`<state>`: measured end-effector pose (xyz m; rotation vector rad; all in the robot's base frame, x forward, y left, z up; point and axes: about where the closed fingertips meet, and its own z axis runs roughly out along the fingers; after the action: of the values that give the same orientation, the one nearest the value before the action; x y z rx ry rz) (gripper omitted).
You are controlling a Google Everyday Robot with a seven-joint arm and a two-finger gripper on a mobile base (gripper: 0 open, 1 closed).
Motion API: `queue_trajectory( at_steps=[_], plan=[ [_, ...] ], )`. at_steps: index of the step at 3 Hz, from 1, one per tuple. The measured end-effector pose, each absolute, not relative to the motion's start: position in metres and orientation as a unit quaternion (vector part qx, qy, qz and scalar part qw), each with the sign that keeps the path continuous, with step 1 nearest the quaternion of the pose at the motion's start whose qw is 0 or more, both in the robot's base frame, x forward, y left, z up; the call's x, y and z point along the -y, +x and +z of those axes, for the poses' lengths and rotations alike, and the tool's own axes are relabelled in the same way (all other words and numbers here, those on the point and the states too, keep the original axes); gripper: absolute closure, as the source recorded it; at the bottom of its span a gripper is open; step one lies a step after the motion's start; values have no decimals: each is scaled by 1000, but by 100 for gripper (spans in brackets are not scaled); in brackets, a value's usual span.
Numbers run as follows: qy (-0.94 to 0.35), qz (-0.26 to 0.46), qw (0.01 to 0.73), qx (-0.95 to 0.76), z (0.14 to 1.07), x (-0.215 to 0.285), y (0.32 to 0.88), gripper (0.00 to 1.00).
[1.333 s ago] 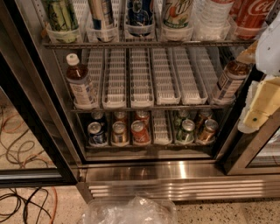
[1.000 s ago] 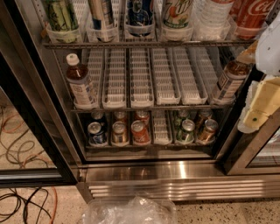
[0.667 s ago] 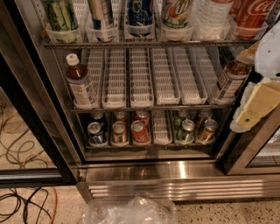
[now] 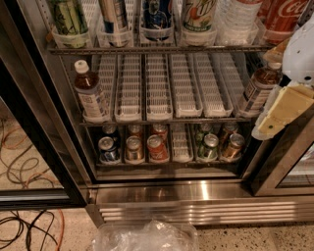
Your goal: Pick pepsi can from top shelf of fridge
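The fridge [image 4: 196, 193] stands open in front of me. Its top shelf [image 4: 157, 49] runs across the top of the view with drinks in white lane trays. The pepsi can [image 4: 157, 13], dark blue with white markings, stands in the third lane from the left, with its top cut off by the frame edge. A slim blue-and-silver can [image 4: 115, 17] is on its left and a white-and-green 7UP can [image 4: 198, 13] on its right. My gripper [image 4: 274, 117], white with a pale yellow part, hangs at the right edge, below the top shelf and well right of the pepsi can.
The middle rack holds a brown bottle [image 4: 91, 95] at left, another [image 4: 257, 88] at right, and white trays between them. Several cans [image 4: 154, 147] sit on the lower rack. A black door frame [image 4: 34, 142] is at left, with cables [image 4: 24, 230] on the floor and a clear plastic bag [image 4: 147, 235] below.
The gripper has shifted slightly left and tilted at the right edge. Nothing in the fridge has moved.
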<state>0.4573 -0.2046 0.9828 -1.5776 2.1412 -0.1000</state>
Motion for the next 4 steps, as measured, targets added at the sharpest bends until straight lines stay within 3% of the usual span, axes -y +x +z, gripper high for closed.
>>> queue_trajectory(
  at_steps=[2, 4],
  plan=[
    [-527, 16, 296, -796, 977, 192, 454, 0],
    [-453, 120, 468, -749, 1023, 94, 495, 0]
  ],
)
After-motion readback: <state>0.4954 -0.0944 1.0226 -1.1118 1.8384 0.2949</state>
